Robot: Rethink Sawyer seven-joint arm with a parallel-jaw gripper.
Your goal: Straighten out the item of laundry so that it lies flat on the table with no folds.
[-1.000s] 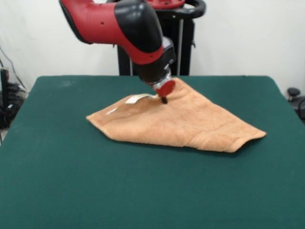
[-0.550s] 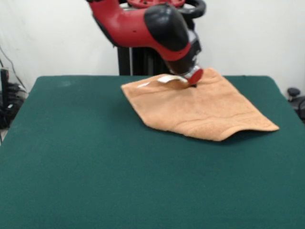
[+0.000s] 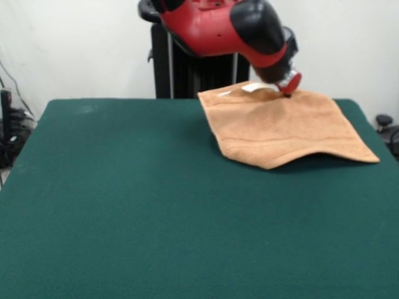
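Claw [image 3: 287, 93] tip touching towel [image 3: 283, 128] far edge, opening unclear

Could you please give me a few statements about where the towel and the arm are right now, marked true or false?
1. The towel lies in the far right part of the table. True.
2. The gripper hangs over the bare middle of the table. False: it is down at the towel's far edge.
3. A small white tag shows near the gripper. True.
4. The towel is blue. False: it is light orange-tan.
5. The towel lies fully flat. False: its near edge ripples up, with shadow beneath.
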